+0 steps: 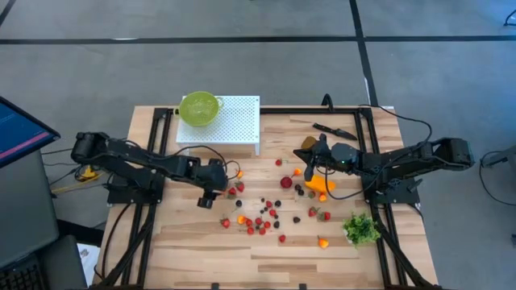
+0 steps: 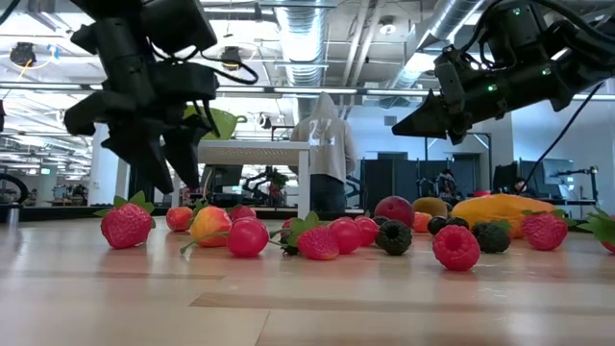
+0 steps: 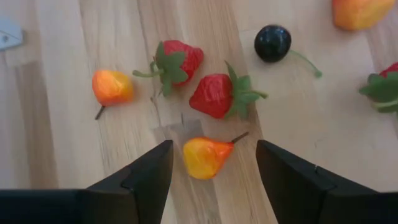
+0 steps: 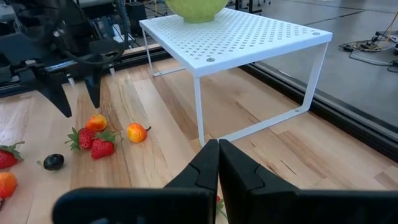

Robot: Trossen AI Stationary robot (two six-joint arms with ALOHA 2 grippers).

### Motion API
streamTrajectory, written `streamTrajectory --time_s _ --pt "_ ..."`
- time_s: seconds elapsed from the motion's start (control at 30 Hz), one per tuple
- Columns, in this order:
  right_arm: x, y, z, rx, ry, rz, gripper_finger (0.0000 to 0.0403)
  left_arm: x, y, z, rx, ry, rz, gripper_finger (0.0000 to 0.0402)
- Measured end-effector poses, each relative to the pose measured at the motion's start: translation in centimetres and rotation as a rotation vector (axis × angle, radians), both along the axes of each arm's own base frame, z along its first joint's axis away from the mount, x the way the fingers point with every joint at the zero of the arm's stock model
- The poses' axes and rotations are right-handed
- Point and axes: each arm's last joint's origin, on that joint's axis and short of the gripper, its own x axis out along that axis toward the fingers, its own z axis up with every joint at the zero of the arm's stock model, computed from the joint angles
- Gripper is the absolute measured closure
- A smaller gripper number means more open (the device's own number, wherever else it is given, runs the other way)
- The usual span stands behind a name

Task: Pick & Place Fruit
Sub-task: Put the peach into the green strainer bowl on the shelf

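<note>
My surface (image 1: 201, 242) lay scattered with fruit. My left tool (image 3: 211, 171) hung released over it, a small orange-yellow fruit (image 3: 204, 155) lying between its fingers (image 3: 149, 177), untouched; two strawberries (image 3: 217, 94) sat just beyond. My right tool (image 4: 217, 163) was clenched, empty, near the white rack (image 4: 242, 34). A berry (image 3: 384, 84) beside was cut off.

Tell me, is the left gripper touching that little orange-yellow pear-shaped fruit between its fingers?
Apart. In the left wrist view the left gripper stands open around the orange-yellow fruit, with bare wood showing between the fruit and each finger.
</note>
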Motion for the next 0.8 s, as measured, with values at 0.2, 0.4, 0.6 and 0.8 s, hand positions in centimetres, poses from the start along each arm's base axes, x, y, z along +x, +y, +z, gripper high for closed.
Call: streamTrajectory --time_s 0.2,0.4,0.6,0.8 --pt "0.0 0.0 0.0 0.000 0.000 0.001 0.0397 0.1 0.0 -0.1 0.001 0.004 -0.001 0.0182" --pt "0.0 0.0 0.0 0.000 0.000 0.000 0.0397 0.1 0.1 -0.1 0.019 0.001 0.008 0.0189" --pt "0.0 0.0 0.0 0.000 0.000 0.000 0.0397 0.2 0.0 -0.3 0.019 0.000 0.009 0.0192" --pt "0.0 0.0 0.1 -0.001 -0.007 0.000 0.0397 0.1 0.1 -1.6 0.021 0.027 0.009 0.0192"
